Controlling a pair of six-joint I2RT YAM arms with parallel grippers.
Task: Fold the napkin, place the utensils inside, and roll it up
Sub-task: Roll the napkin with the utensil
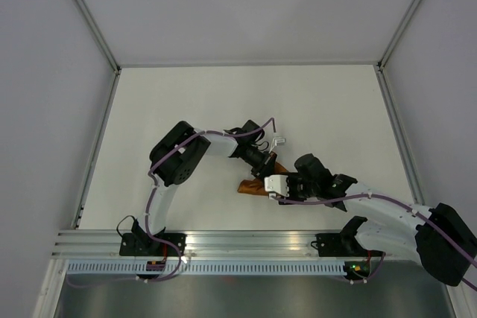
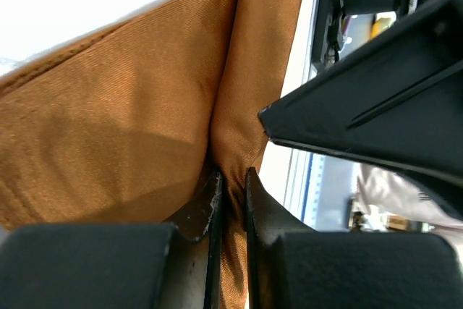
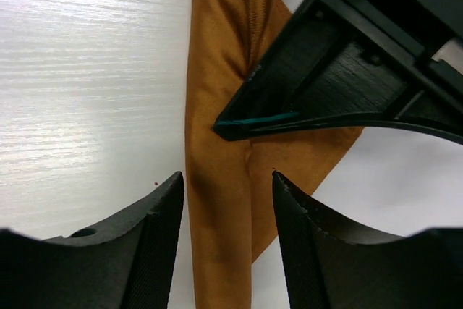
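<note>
Left gripper [image 2: 230, 182] is pinching the napkin [image 2: 108, 142]. Its two fingers [image 2: 206, 208] are almost together, with a thin fold of the orange cloth squeezed between them. From the left wrist, the cloth fills most of the view. A big flat part lies on the left and a crease runs up the middle from the pinch.

Right gripper [image 3: 227, 175] is open. Its two black fingers [image 3: 155, 229] stand apart, and the napkin shows in the gap between them. I cannot tell if they touch the cloth. From the right wrist, the napkin looks like a long, thin, bunched strip that runs up and down on the white table [image 3: 87, 70]. The left gripper comes in from the upper right of that view, and its tip sits on the strip.

From the top, the napkin is a small orange bundle. It lies near the middle of the table, a bit toward the near edge. Both grippers meet over it and are close together, the left one from behind and the right one from the right side.
</note>
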